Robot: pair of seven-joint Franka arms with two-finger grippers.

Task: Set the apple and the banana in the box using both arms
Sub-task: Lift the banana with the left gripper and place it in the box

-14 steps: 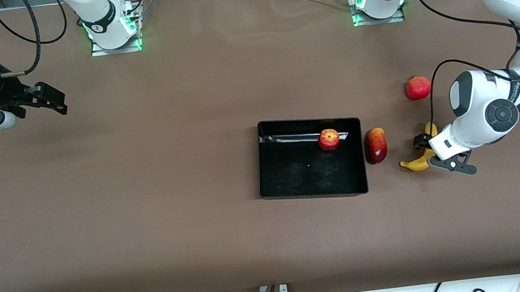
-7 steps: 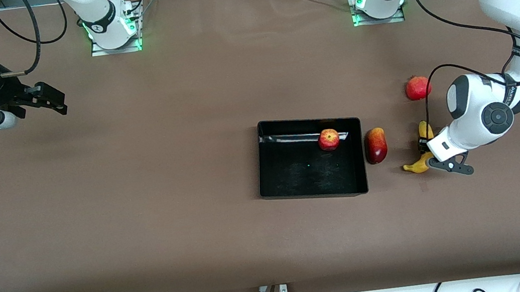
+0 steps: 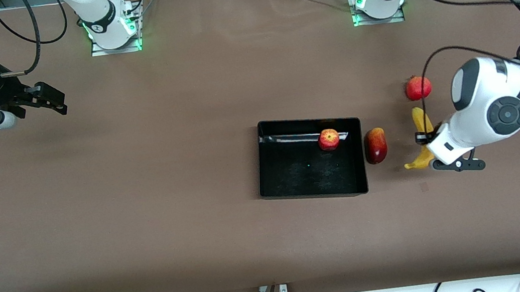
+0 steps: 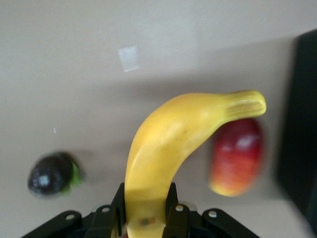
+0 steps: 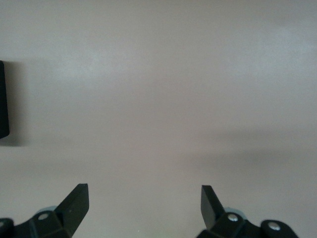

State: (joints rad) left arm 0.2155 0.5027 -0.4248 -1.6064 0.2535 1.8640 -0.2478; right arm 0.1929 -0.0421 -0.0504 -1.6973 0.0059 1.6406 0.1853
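The apple (image 3: 328,139) lies inside the black box (image 3: 295,181), by its wall nearest the robot bases. My left gripper (image 3: 423,138) is shut on the yellow banana (image 3: 422,134) and holds it in the air over the table beside the mango. In the left wrist view the banana (image 4: 168,144) rises from between my fingers (image 4: 170,198), with the box's edge (image 4: 304,124) at the frame's side. My right gripper (image 3: 50,100) is open and empty, waiting over the right arm's end of the table; it also shows in the right wrist view (image 5: 144,198).
A red-and-yellow mango (image 3: 375,145) lies between the box and the banana; it also shows in the left wrist view (image 4: 237,156). A plain red round fruit (image 3: 417,88) sits nearer the robot bases. A small pale mark (image 3: 423,187) is on the table.
My left gripper has lifted the banana off the table and turned it more upright in the front view. The right arm has not moved.
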